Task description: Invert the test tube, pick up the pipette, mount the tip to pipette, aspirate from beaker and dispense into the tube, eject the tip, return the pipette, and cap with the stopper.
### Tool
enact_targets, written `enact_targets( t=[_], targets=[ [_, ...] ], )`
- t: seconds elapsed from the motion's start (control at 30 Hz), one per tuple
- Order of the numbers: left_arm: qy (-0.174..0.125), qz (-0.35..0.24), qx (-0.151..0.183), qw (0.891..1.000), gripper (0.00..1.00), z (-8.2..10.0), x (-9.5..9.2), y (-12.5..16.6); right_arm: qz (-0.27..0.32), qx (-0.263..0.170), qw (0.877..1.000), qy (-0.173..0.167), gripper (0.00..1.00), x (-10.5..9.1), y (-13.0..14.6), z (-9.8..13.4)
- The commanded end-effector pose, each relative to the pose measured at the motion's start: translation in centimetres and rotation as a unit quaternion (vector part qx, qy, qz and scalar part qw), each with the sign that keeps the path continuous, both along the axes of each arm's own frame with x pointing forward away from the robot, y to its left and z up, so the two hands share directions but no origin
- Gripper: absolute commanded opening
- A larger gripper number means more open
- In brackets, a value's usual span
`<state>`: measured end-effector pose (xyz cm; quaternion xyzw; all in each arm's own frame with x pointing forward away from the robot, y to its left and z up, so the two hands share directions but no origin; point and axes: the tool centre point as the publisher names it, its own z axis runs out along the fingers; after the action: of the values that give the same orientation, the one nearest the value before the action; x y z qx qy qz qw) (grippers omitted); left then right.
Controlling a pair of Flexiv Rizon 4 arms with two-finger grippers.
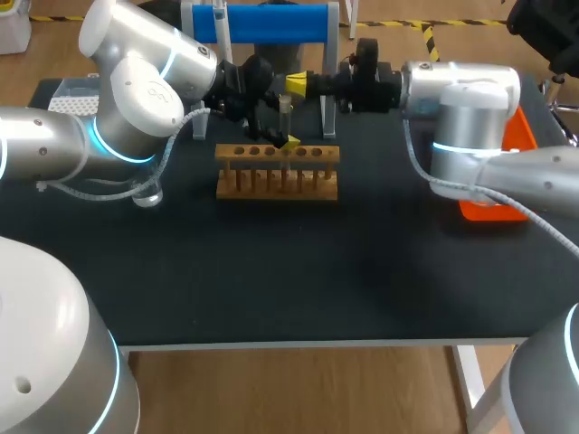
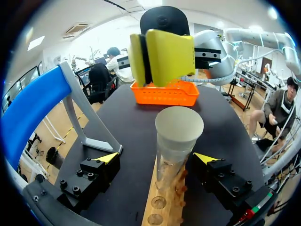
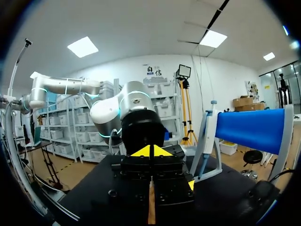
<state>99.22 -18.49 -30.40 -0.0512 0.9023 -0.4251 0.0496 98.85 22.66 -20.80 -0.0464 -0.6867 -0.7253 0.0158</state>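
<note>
A wooden rack [image 1: 276, 170] stands in the middle of the dark tabletop [image 1: 271, 271]. A test tube [image 2: 172, 160] stands upright in the rack with a pale stopper [image 2: 179, 127] in its mouth. The left claw [image 2: 156, 158] is released, one finger on each side of the tube, neither touching it. Just above the stopper, the right claw [image 1: 297, 83] is clenched, yellow tips pressed together. Farther back, the pipette [image 1: 220, 23] hangs on a blue-barred stand [image 1: 271, 23].

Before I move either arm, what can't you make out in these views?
- Basket contents: head view, right arm covers it; left wrist view, right gripper blocks it.
- Tube: right wrist view, hidden behind that gripper's own body.
- Stopper: not found in the right wrist view.
- White box: head view, left arm covers most.
</note>
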Motion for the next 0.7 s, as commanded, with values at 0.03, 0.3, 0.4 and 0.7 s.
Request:
enact_targets(
  t=[0.03, 0.3, 0.4, 0.7],
  targets=[
    [0.001, -0.001, 0.000, 1.000, 1.00, 0.0, 0.0, 0.0, -0.007, -0.012, 1.000, -0.011, 0.00, -0.4, -1.5, 1.2],
    [0.001, -0.001, 0.000, 1.000, 1.00, 0.0, 0.0, 0.0, -0.035, -0.064, 0.995, -0.074, 1.00, -0.5, -5.0, 2.6],
    [0.001, -0.001, 0.000, 1.000, 1.00, 0.0, 0.0, 0.0, -0.045, -0.094, 0.989, -0.103, 1.00, -0.6, -6.5, 2.7],
    [0.001, -0.001, 0.000, 1.000, 1.00, 0.0, 0.0, 0.0, -0.063, -0.157, 0.977, -0.127, 1.00, -0.6, -11.0, 2.2]
  ],
)
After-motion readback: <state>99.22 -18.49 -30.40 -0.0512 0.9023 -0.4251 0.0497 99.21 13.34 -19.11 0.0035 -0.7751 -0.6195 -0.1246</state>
